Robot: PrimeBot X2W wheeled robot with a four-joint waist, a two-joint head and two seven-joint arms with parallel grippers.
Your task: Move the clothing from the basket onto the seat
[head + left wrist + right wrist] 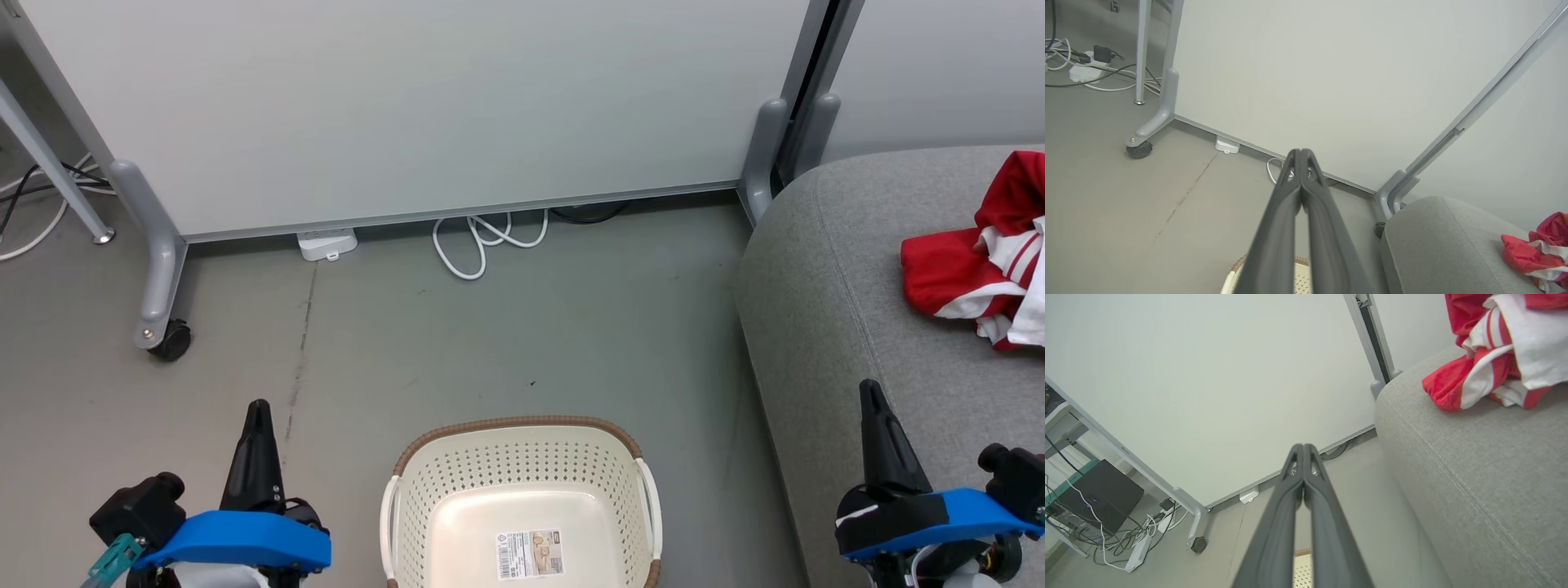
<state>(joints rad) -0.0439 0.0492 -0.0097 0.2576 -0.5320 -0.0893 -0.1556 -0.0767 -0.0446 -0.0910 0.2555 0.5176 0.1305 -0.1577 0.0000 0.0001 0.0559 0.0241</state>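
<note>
The cream basket (457,482) with a brown rim stands on the floor at the bottom centre, holding nothing but the paper label on its bottom. The clothing (976,261), a red and white heap, lies on the grey seat (824,269) at the right; the clothing (1490,355) and the seat (1474,477) fill the right of the right wrist view, and the left wrist view catches the clothing (1535,253) too. My left gripper (260,408) hangs left of the basket, shut and empty. My right gripper (870,390) hovers over the seat's front, shut and empty, well short of the clothing.
A pale partition panel (408,106) on castored feet (167,335) stands behind the floor. White cable (482,241) loops under its lower edge beside a small white box (326,243). More cables and a power strip (1084,71) lie beyond the panel's left end.
</note>
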